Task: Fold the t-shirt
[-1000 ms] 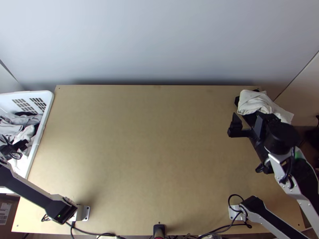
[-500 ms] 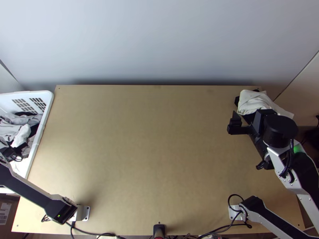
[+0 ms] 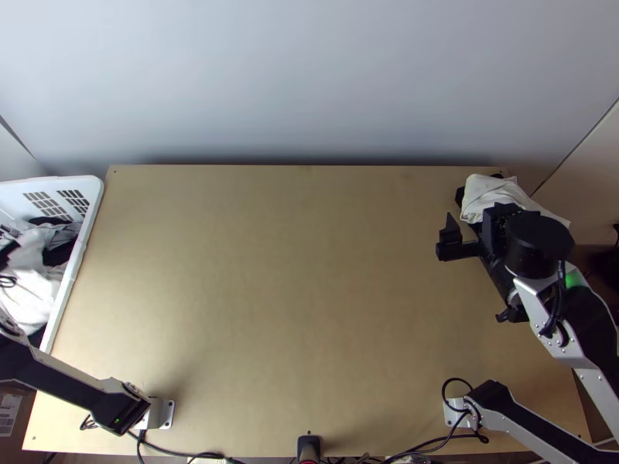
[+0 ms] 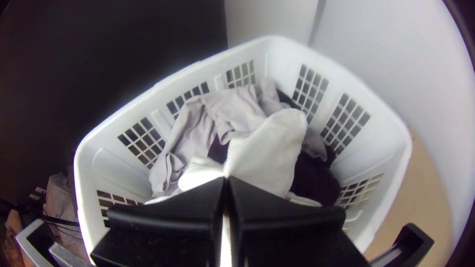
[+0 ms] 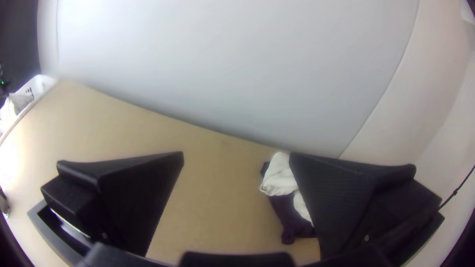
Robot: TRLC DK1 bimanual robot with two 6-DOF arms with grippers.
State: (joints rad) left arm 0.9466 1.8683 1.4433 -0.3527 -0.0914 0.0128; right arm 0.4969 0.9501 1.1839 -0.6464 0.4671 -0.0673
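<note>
A white cloth garment (image 4: 269, 153), clenched in the left gripper (image 3: 8, 251), has risen with it in a white plastic basket (image 4: 398, 133); the right gripper (image 3: 470, 228) (fingers parted, grasping nothing) has edged slightly inward.

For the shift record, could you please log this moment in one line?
Left claw shut on white cloth in basket | right claw open above table | folding not underway
</note>
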